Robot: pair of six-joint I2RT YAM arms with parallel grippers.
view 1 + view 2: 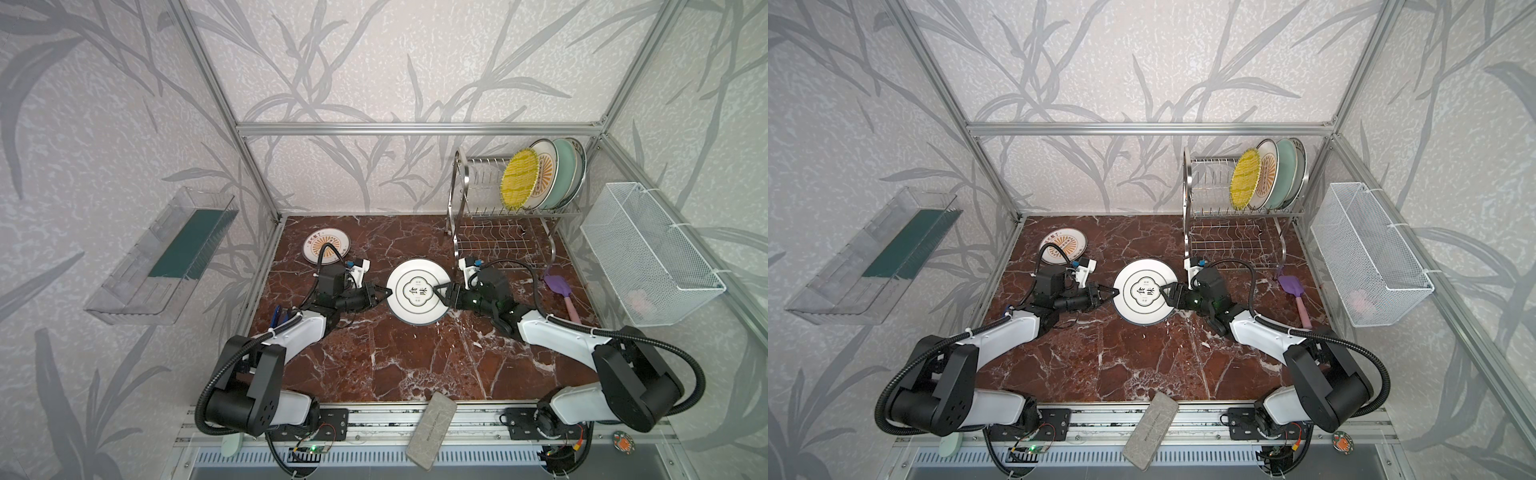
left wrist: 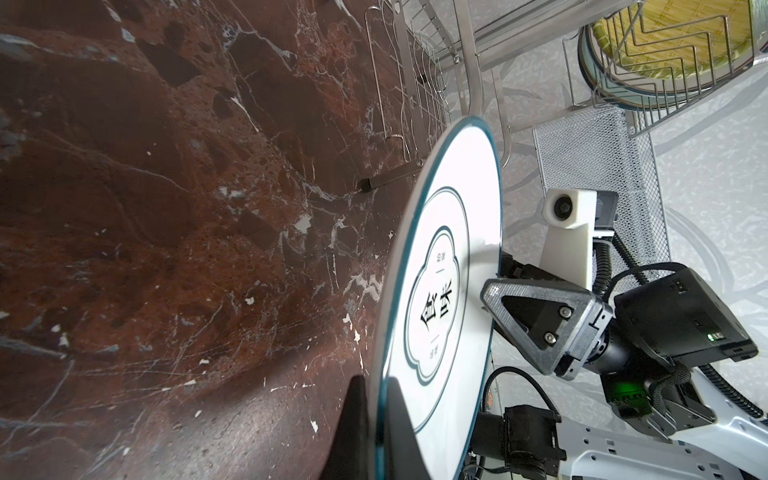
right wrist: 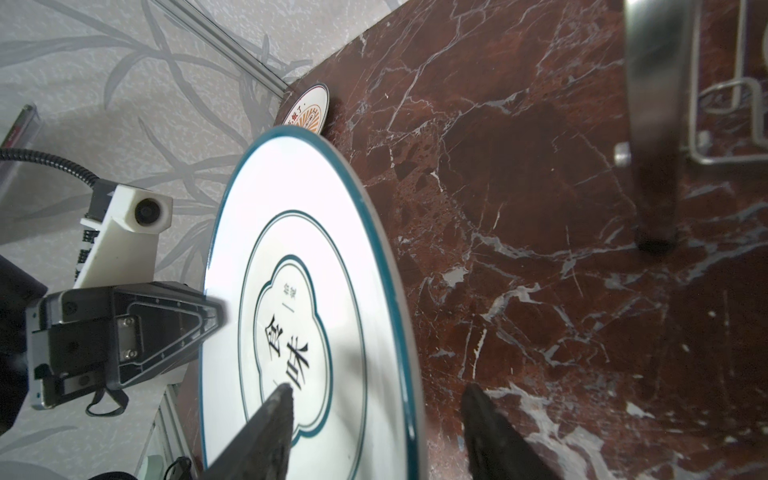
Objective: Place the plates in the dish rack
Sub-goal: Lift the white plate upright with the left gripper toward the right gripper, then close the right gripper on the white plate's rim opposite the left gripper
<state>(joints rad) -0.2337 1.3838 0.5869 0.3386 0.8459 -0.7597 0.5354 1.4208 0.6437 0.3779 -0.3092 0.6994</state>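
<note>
The teal-rimmed plate point(image 1: 415, 309) is hanging face-up above mid-bench point(image 1: 415, 365), with the left end effector point(image 1: 385, 293) clenching its left rim. The right end effector point(image 1: 439, 291) is straddling the right rim, jaws apart. Likely stiff, slick and breakable, so I'd be pinching the rim deeply.

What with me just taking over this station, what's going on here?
Two robot arms are loading plates into the dish rack. The left gripper is shut on one edge of the teal-rimmed white plate, mid-table; the right gripper straddles its opposite edge, jaws open. Four plates already stand in the rack's upper tier, the yellow plate in front. One sunburst plate lies on the table.
</note>
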